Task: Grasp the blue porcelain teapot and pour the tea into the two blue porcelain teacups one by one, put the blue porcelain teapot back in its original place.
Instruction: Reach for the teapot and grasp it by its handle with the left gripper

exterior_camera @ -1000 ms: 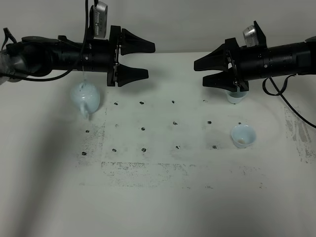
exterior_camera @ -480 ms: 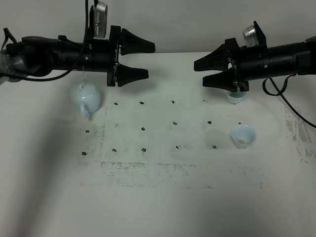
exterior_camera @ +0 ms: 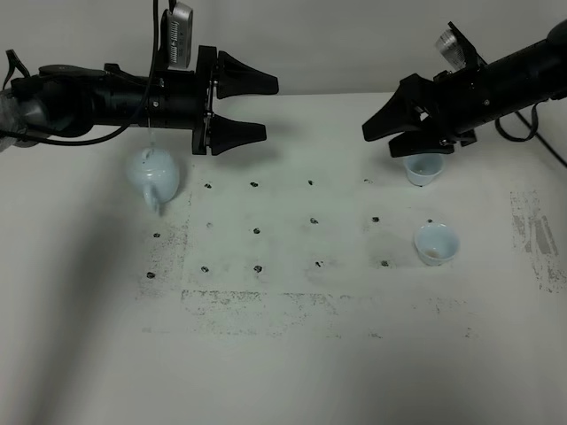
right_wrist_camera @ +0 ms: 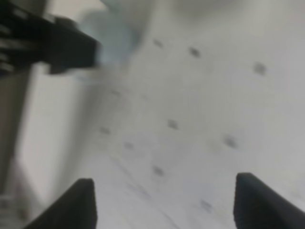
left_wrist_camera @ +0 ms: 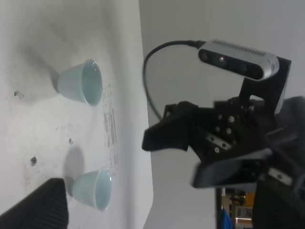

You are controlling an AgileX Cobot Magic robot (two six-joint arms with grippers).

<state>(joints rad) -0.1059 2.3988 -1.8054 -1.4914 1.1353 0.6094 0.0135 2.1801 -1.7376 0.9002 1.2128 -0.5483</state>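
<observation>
- From the high view I see a white counter [exterior_camera: 292, 354] marked with a grid of small dark dots.
- My left hand [exterior_camera: 271, 110] hangs in the upper left of the frame, above the counter. Its two black fingers are spread wide and hold nothing.
- The blue porcelain teapot [exterior_camera: 152, 175] stands on the counter at the left, just below the left arm. Its spout points toward the bottom of the frame, and nothing grips it.
- My right hand [exterior_camera: 376, 144] hangs in the upper right, tilted down toward the left. Its fingers are spread wide and empty.
- The far teacup [exterior_camera: 423, 168] stands upright just below the right hand, its rim partly covered by it.
- The near teacup [exterior_camera: 437, 243] stands upright lower on the right, apart from the far one.
- The left wrist view shows both teacups on the counter, with the right hand above them.
- The right wrist view is blurred. It shows two spread fingertips with dotted counter between them.
</observation>
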